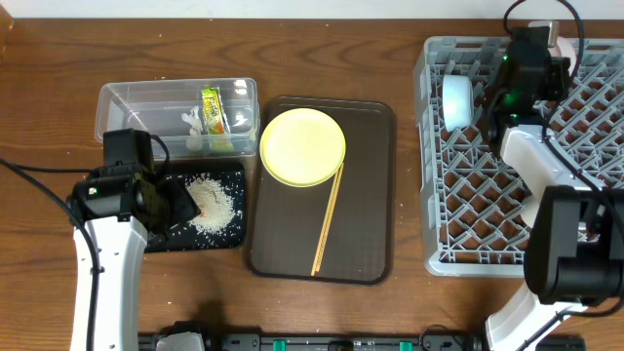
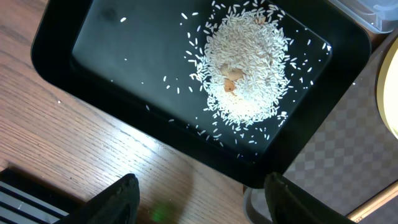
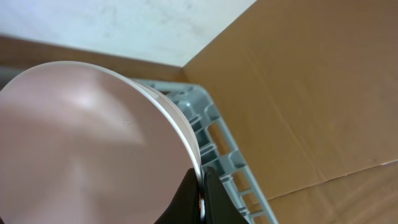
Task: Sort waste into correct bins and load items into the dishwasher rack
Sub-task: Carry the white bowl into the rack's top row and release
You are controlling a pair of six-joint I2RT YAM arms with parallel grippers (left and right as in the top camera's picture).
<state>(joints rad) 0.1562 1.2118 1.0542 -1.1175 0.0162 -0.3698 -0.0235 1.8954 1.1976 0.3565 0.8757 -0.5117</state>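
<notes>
This is a robotics lab bench staged as a dish-clearing station, not a home kitchen. Two white-and-black arms, left arm [image 1: 102, 253] and right arm [image 1: 546, 166], trail loose black cables [image 1: 39, 175] over a wood-grain table [image 1: 322, 49]. A black rail [image 1: 322, 341] runs along the bottom edge. A grey dishwasher rack [image 1: 429, 146] fills the right of the frame, and a brown serving tray [image 1: 361, 195] sits mid-frame.

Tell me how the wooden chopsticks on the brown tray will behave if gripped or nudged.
The chopsticks look thin and straight: probably light and stiff. Lying flat on the brown tray, they may be awkward to pinch. As two loose sticks, they would likely separate if nudged.
</notes>
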